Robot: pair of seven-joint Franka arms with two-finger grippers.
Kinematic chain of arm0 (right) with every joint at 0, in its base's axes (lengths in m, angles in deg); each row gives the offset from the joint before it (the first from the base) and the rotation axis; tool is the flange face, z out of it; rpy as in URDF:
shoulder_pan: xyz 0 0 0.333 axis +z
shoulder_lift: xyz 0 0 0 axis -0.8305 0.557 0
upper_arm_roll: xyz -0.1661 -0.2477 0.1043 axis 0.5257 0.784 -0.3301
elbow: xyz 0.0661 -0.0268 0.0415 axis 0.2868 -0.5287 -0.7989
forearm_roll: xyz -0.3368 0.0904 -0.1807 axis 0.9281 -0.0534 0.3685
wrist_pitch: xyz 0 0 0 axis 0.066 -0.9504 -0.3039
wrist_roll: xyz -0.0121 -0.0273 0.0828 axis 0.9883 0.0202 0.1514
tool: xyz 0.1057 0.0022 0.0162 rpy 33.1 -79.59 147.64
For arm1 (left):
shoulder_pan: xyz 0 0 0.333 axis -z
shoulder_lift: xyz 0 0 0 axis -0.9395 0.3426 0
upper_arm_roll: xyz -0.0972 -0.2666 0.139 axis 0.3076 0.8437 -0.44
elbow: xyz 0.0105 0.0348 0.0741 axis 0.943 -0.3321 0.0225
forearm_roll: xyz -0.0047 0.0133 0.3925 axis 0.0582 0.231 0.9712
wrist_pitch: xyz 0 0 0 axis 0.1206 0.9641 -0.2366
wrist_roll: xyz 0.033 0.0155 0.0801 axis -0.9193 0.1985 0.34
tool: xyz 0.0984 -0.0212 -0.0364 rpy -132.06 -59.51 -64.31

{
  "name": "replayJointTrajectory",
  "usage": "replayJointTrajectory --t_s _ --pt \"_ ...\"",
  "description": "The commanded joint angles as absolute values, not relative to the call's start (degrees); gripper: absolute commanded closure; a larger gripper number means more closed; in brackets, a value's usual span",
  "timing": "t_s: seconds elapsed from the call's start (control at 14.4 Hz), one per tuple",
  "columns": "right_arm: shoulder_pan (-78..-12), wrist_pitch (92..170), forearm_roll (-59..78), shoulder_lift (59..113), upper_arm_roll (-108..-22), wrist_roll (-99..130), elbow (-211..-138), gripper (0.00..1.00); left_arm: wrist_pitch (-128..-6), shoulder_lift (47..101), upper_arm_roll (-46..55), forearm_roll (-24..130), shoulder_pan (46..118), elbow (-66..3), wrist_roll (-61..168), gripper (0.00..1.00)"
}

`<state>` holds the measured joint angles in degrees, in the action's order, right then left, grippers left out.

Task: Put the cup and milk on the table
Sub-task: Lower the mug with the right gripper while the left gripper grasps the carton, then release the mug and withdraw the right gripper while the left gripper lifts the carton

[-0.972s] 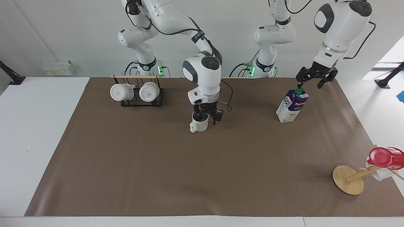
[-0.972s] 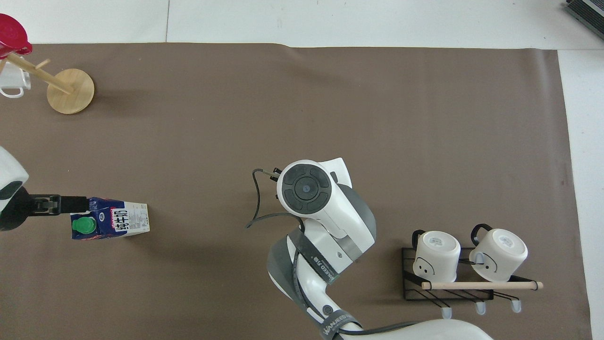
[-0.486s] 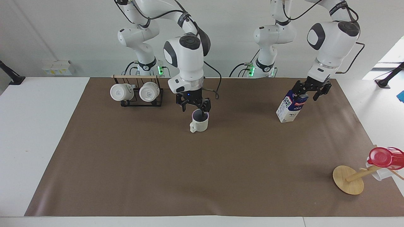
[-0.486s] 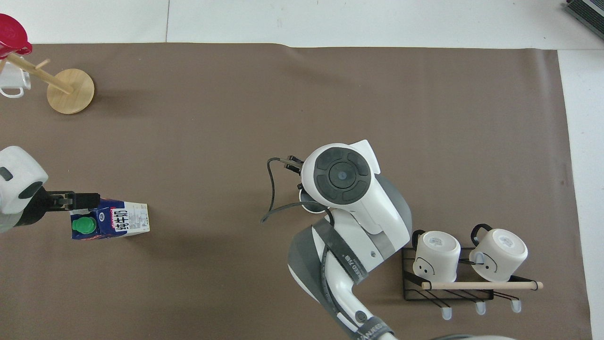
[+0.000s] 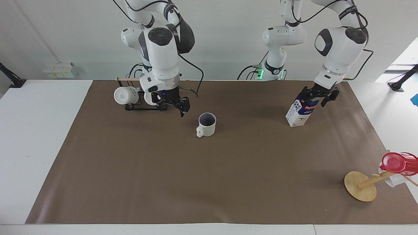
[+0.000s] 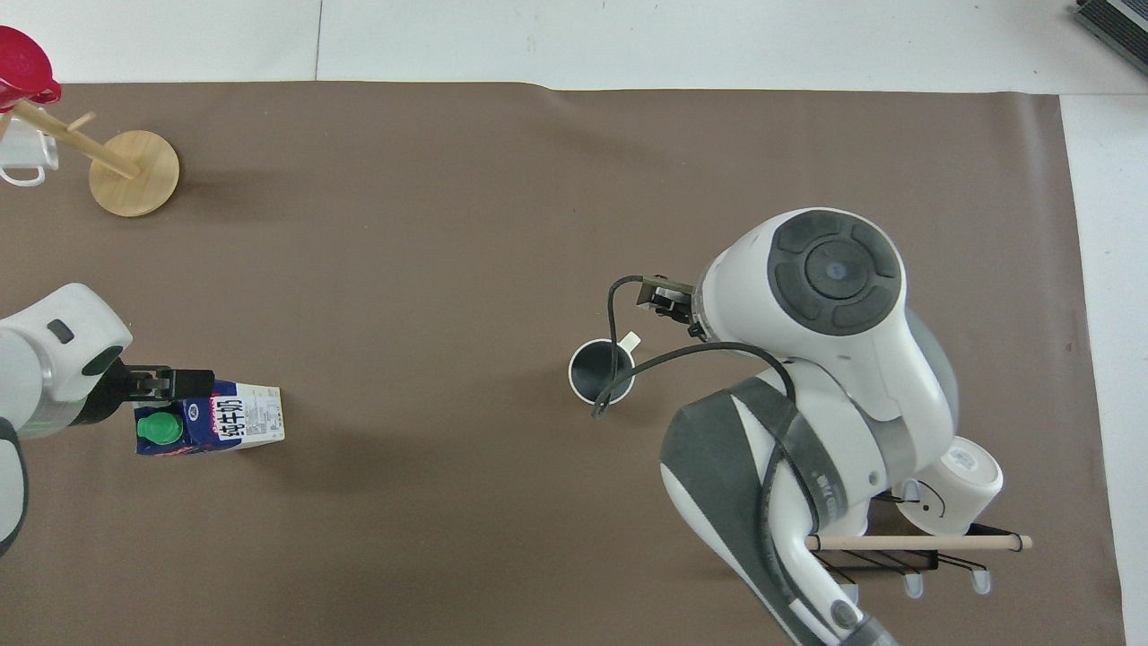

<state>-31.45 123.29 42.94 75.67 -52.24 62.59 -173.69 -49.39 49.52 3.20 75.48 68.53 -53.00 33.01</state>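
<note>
The cup [image 5: 206,125] stands upright on the table's brown sheet [image 5: 130,179] near the middle, its handle turned away from the robots; nothing touches it. From above, its dark inside [image 6: 601,372] shows. My right gripper [image 5: 172,109] hangs open and empty in the air between the cup and the mug rack; the overhead view hides most of it under its own wrist. The milk [image 5: 302,109] stands toward the left arm's end, green cap [image 6: 159,428] up. My left gripper [image 5: 314,99] is open, its fingers straddling the carton's gable top; I cannot tell whether they touch it.
A black wire rack [image 5: 143,103] holding white mugs [image 5: 122,95] stands close to the right arm's base, partly covered by that arm. An upright wooden mug tree [image 5: 361,186] carrying a red cup [image 5: 396,162] stands at the left arm's end, farthest from the robots.
My right gripper let go of the cup, rose and swung toward the mug rack. My left gripper came down from above the milk until its fingers straddle the carton's top.
</note>
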Motion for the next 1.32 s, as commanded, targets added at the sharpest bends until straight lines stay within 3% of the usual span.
replayJointTrajectory --t_s 0.0,0.56,0.97,1.25 --pt "-35.0 120.8 42.5 73.0 -52.9 57.3 -175.0 0.00 -47.8 48.3 3.0 76.4 68.7 -54.0 32.6 0.00" --pt "-45.7 112.7 39.5 67.7 -52.8 46.5 -177.6 0.00 -45.7 47.8 3.0 76.4 68.8 -54.3 32.6 0.00" --pt "-53.2 112.8 39.4 66.2 -52.7 36.3 -179.4 0.00 -44.7 47.6 3.0 76.4 68.8 -54.4 32.4 0.35" --pt "-55.0 111.4 38.2 69.2 -52.5 32.5 -171.7 0.00 -44.0 47.6 3.0 76.4 68.7 -54.0 32.4 0.39"
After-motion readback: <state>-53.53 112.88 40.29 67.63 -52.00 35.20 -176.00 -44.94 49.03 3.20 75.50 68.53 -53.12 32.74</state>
